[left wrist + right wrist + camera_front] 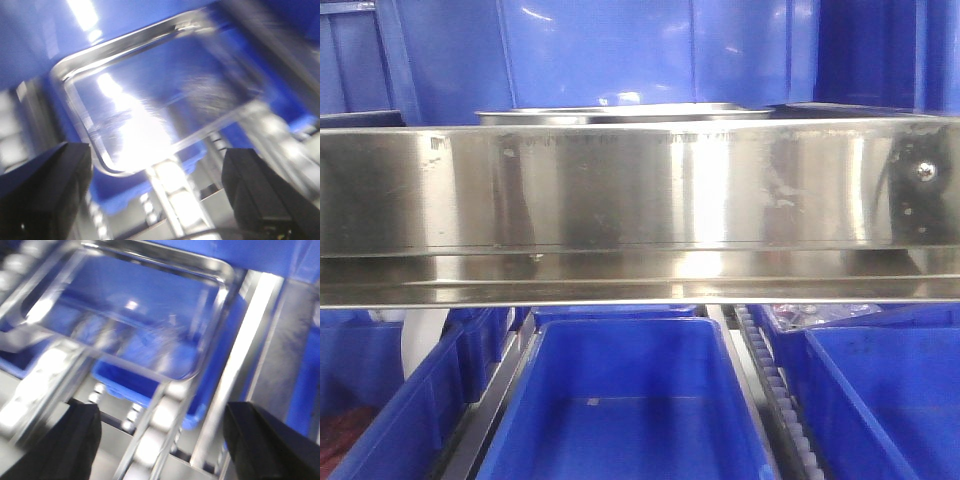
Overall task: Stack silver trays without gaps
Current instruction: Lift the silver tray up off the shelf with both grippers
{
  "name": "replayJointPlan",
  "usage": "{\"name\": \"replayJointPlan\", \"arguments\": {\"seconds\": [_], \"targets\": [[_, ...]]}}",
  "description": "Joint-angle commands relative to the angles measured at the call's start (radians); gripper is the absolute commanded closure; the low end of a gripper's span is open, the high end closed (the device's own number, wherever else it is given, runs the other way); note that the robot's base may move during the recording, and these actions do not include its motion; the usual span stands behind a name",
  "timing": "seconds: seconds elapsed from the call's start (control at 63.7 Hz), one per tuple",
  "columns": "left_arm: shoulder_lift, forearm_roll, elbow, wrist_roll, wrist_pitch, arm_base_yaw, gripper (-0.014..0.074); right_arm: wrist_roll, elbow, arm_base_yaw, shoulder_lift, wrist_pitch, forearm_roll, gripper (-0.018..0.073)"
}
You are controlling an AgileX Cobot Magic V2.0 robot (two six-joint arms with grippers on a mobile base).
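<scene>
Over on the left, the left gripper [155,205] hangs with its two dark fingers [47,192] spread wide and nothing between them. It looks down on a silver tray [150,110] lying flat, with a blue bin [125,192] showing under its near corner. The view is blurred, so I cannot tell whether that is one tray or a nested pair. Centre stage in the front view, only a thin rim [620,112] peeks above the broad steel shelf rail [640,190], with blue bins [630,400] below. On the right, the right gripper [160,450] is released too, jaws wide apart and empty, above a silver tray [135,315]. My read: thin steel, light, stiff, slick and clattery. So pinch the flat out-turned rim on a short side and lower it level and square, or it may jam cocked
</scene>
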Motion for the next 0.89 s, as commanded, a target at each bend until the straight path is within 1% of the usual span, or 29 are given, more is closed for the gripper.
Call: {"name": "replayJointPlan", "arguments": {"seconds": [0.0, 0.063, 0.094, 0.126, 0.173, 0.298, 0.455, 0.612, 0.722, 0.879], "targets": [[0.040, 0.095, -0.088, -0.147, 0.001, -0.008, 0.0153, 0.104, -0.123, 0.001, 0.053, 0.012, -0.073, -0.0032], [0.085, 0.167, -0.115, -0.232, 0.027, -0.008, 0.0153, 0.166, -0.178, 0.001, 0.105, 0.035, -0.103, -0.0032], [0.104, 0.187, -0.127, -0.265, 0.034, -0.008, 0.0153, 0.182, -0.203, 0.001, 0.126, 0.041, -0.111, -0.0032], [0.121, 0.190, -0.136, -0.291, 0.041, 0.000, 0.0153, 0.190, -0.220, 0.001, 0.151, 0.042, -0.117, -0.0032], [0.153, 0.180, -0.147, -0.308, 0.040, 0.010, 0.0153, 0.191, -0.241, 0.001, 0.177, 0.039, -0.119, -0.0032], [0.206, 0.159, -0.156, -0.311, 0.033, 0.036, 0.0153, 0.191, -0.271, -0.004, 0.244, 0.016, -0.120, -0.0032], [0.252, 0.161, -0.156, -0.312, 0.013, 0.053, 0.0153, 0.216, -0.271, -0.036, 0.303, 0.002, -0.116, -0.0032], [0.285, 0.157, -0.156, -0.335, 0.011, 0.077, 0.0153, 0.211, -0.271, -0.039, 0.348, -0.019, -0.117, -0.0032], [0.300, 0.155, -0.156, -0.335, -0.001, 0.078, 0.0153, 0.211, -0.271, -0.039, 0.374, -0.032, -0.117, -0.0032], [0.324, 0.122, -0.156, -0.335, -0.034, 0.078, 0.0153, 0.187, -0.271, -0.039, 0.404, -0.050, -0.118, -0.0032]]}}
